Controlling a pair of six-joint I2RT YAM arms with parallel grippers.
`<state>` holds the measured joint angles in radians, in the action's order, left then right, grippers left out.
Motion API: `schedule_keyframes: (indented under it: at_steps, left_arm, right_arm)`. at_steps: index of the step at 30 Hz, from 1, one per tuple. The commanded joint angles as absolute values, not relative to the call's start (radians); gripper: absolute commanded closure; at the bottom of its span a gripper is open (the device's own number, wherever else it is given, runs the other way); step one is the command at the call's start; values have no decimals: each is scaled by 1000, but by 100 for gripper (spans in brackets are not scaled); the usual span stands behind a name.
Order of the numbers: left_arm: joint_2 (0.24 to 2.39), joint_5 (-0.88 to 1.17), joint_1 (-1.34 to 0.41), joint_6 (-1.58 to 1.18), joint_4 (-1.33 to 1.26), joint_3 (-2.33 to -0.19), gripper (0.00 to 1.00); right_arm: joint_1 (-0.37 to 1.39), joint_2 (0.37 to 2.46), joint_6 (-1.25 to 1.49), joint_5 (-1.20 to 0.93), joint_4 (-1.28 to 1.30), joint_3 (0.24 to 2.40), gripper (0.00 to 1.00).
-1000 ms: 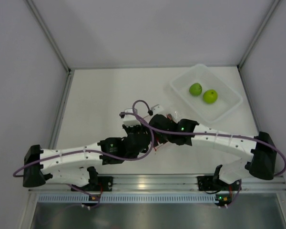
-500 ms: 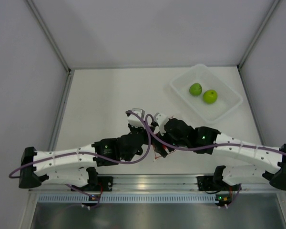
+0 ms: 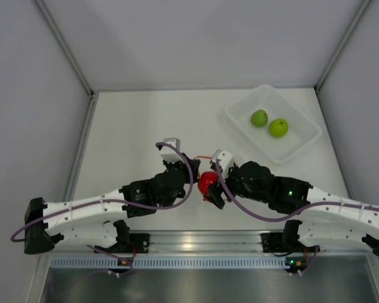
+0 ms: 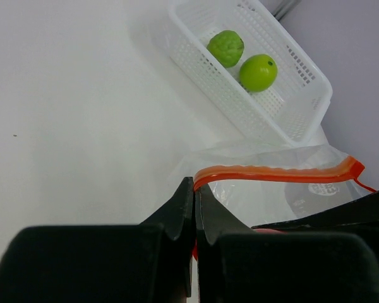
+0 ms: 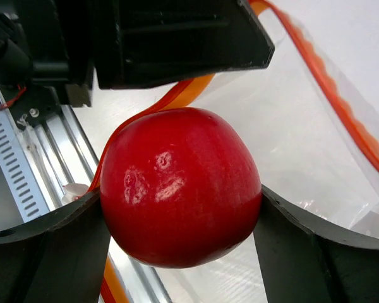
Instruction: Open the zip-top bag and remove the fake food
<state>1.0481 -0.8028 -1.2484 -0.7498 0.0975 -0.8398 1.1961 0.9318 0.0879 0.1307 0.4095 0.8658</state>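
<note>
My left gripper (image 4: 195, 189) is shut on one end of the red-orange zip strip (image 4: 278, 172) of the clear zip-top bag (image 4: 265, 202), whose mouth gapes open. A glossy red ball of fake food (image 5: 180, 186) sits squeezed between the two fingers of my right gripper (image 5: 180, 218), just in front of the bag (image 5: 316, 145). From above, the red ball (image 3: 208, 182) shows between the two wrists near the table's front middle. Two lime green balls (image 3: 259, 117) (image 3: 278, 127) lie in the tub.
A clear rectangular tub (image 3: 303, 146) stands at the back right, its perforated wall (image 4: 290, 120) visible from the left wrist. A metal rail (image 3: 189, 241) runs along the near edge. White walls close in the table on three sides.
The right gripper has risen, and the red ball now shows between its fingers in the top view. The left gripper has kept its grip and barely moved.
</note>
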Motion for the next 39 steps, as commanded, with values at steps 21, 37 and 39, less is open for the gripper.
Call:
schedule_keyframes:
  at_steps: [21, 37, 39]
  left_arm:
    - [1101, -804, -1203, -845, 49, -839, 100]
    - [1105, -732, -1075, -899, 170, -910, 100]
    - [1079, -729, -1040, -893, 201, -908, 100]
  right_arm:
    - [1212, 758, 176, 316, 32, 787, 82]
    - [1126, 879, 336, 549, 275, 1144, 84]
    - [1007, 884, 351, 465, 323, 1167, 84]
